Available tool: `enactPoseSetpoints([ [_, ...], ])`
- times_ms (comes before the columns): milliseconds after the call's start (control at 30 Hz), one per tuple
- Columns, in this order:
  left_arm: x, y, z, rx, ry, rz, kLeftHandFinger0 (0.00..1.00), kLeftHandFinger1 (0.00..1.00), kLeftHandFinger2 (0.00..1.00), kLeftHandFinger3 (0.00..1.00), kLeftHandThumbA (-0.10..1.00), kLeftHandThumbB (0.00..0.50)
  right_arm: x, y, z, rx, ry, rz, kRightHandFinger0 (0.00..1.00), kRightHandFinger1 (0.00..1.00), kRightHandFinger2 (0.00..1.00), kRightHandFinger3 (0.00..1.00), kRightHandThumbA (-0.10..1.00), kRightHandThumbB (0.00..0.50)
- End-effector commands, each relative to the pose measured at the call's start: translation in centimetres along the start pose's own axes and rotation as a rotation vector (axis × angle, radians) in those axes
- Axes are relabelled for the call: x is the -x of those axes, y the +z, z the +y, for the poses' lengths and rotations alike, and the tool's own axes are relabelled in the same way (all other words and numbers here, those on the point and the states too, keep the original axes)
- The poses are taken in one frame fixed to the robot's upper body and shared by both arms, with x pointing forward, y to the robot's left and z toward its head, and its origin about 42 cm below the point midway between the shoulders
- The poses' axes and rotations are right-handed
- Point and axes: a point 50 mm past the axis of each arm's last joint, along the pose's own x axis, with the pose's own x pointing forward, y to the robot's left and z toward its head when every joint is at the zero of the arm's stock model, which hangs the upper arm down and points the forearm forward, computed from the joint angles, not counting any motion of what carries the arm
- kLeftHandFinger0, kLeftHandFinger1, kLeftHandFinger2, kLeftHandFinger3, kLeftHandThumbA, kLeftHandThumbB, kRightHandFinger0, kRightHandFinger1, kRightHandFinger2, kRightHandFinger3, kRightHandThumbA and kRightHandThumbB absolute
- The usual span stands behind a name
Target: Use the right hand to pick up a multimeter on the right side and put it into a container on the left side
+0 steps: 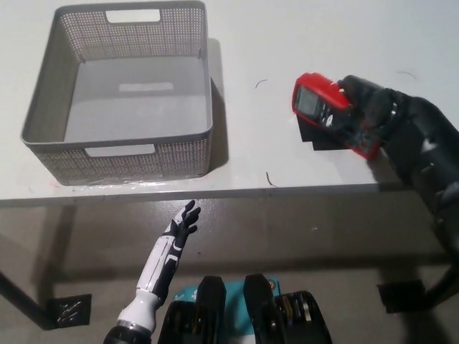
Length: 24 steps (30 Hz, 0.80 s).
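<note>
A red multimeter (324, 109) with a grey screen is lifted and tilted above the right part of the white table, its screen end pointing up-left. My black right hand (373, 111) is shut on its lower body, the arm coming in from the right edge. The grey perforated container (118, 154) stands on the left of the table with nothing inside. My white left hand (181, 228) hangs below the table's front edge, its fingers apart, holding nothing.
The table's front edge (215, 193) runs across the middle of the picture, with the floor below it. A flat black pad (319, 137) lies on the table under the multimeter. Small dark marks (269, 179) sit between container and multimeter.
</note>
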Motion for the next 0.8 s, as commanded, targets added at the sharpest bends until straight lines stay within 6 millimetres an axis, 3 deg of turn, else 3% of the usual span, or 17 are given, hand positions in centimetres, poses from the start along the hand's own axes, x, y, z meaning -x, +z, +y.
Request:
enactPoseSetpoints([
  [0,-1.8,1.9,0.3,-0.010,-0.021,-0.111,1.00,1.00,1.00,1.00,1.00,0.332,0.6,1.2,-5.3,-0.942,-0.085,-0.074,0.00,0.44,0.88,1.00,-0.10,0.142],
  [67,-1.7,1.9,0.2,-0.010,-0.019,-0.111,1.00,1.00,1.00,1.00,1.00,0.329,0.8,1.5,-6.1,-1.193,-0.031,-0.106,0.00,0.31,0.79,1.00,-0.10,0.158],
  [100,-1.7,1.9,0.3,-0.010,-0.019,-0.111,1.00,1.00,1.00,1.00,1.00,0.324,0.8,1.6,-6.3,-1.223,-0.025,-0.111,0.00,0.19,0.71,1.00,-0.10,0.215],
  [133,-1.7,1.9,0.3,-0.009,-0.023,-0.108,1.00,1.00,1.00,1.00,1.00,0.329,1.0,1.8,-6.9,-1.333,0.021,-0.155,0.00,0.10,0.69,1.00,-0.10,0.136],
  [200,-1.6,1.8,0.1,0.001,-0.025,-0.106,1.00,1.00,1.00,1.00,1.00,0.335,1.2,1.9,-7.5,-1.432,0.063,-0.188,0.00,0.01,0.68,1.00,-0.10,0.112],
  [267,-1.5,1.8,0.1,-0.001,-0.025,-0.105,1.00,1.00,1.00,1.00,1.00,0.328,1.4,2.2,-8.4,-1.486,0.089,-0.234,0.00,0.00,0.61,1.00,-0.10,0.140],
  [333,-1.5,1.8,0.2,-0.007,-0.026,-0.105,1.00,1.00,1.00,1.00,1.00,0.326,1.5,2.6,-8.8,-1.519,0.109,-0.264,0.00,0.00,0.59,1.00,-0.10,0.132],
  [400,-1.5,1.7,0.2,-0.005,-0.027,-0.102,1.00,1.00,1.00,1.00,1.00,0.345,2.2,4.5,-10.8,-1.601,0.162,-0.371,0.00,0.00,0.61,1.00,-0.10,0.136],
  [500,-1.3,1.5,0.1,-0.010,-0.029,-0.096,1.00,1.00,1.00,1.00,1.00,0.345,2.9,6.2,-12.6,-1.651,0.187,-0.453,0.00,0.00,0.60,1.00,-0.10,0.121],
  [600,-1.2,1.5,0.1,-0.015,-0.031,-0.093,1.00,1.00,1.00,1.00,1.00,0.339,3.7,8.0,-14.2,-1.684,0.190,-0.519,0.00,0.01,0.62,1.00,-0.10,0.137],
  [700,-1.1,1.4,0.0,-0.008,-0.028,-0.091,1.00,1.00,1.00,1.00,1.00,0.343,4.6,9.8,-15.7,-1.709,0.232,-0.563,0.00,0.00,0.55,1.00,-0.10,0.154],
  [733,-1.1,1.4,0.0,-0.006,-0.026,-0.090,1.00,1.00,1.00,1.00,1.00,0.350,5.1,10.6,-16.4,-1.726,0.287,-0.596,0.00,0.01,0.57,0.80,-0.10,0.148],
  [767,-1.1,1.4,0.0,-0.009,-0.028,-0.090,1.00,1.00,1.00,1.00,1.00,0.349,5.5,11.2,-16.7,-1.724,0.306,-0.621,0.00,0.02,0.59,0.78,-0.10,0.146],
])
